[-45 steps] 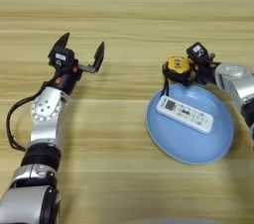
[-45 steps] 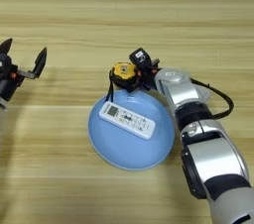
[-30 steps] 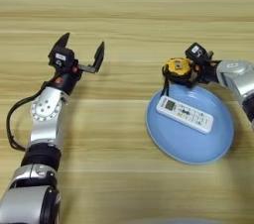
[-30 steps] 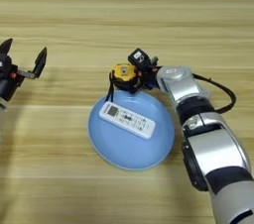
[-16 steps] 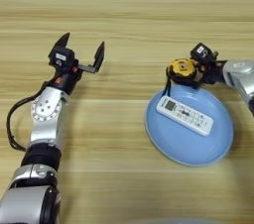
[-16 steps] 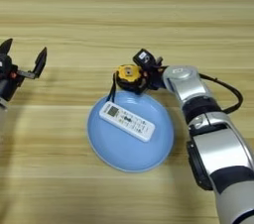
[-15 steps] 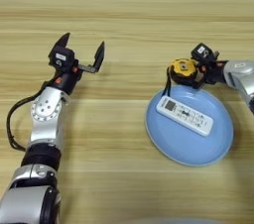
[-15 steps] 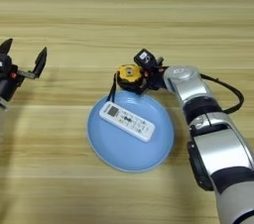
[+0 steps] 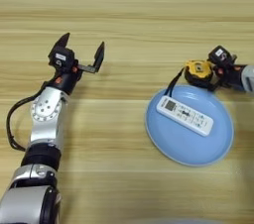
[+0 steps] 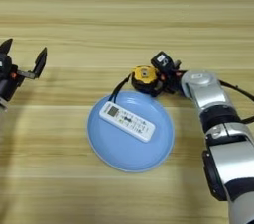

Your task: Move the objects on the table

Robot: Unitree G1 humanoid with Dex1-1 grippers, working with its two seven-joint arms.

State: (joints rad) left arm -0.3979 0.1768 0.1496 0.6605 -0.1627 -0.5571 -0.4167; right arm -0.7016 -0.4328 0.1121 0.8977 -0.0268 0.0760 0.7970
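Broadly, the tabletop is seen as light-tan wood filling both views. The left arm is stretched up the left side, unchanged across the earlier pictures; the left gripper is held over bare wood toward the left edge, fingers spread wide, nothing held. It reads as idle.

The right arm comes in from the right edge. The plate, round and light blue, lies toward the right side of the tabletop, nearer the front edge than the back. The remote, white with a small screen, is laid diagonally inside the plate, on its back half.

The tape measure, yellow and black, is seen just beyond the plate's back rim, its black strap trailing down over the rim. The right gripper is open against the tape measure from its right side. No small blue bar can be found in either view.

Change: over the last second and a half the tape measure and right gripper have shifted only slightly, to the right along the plate's back rim; plate and remote have stayed put. Judgement: the tape measure is the object being pushed, and its move is barely begun; the dragging strap could catch the plate rim.
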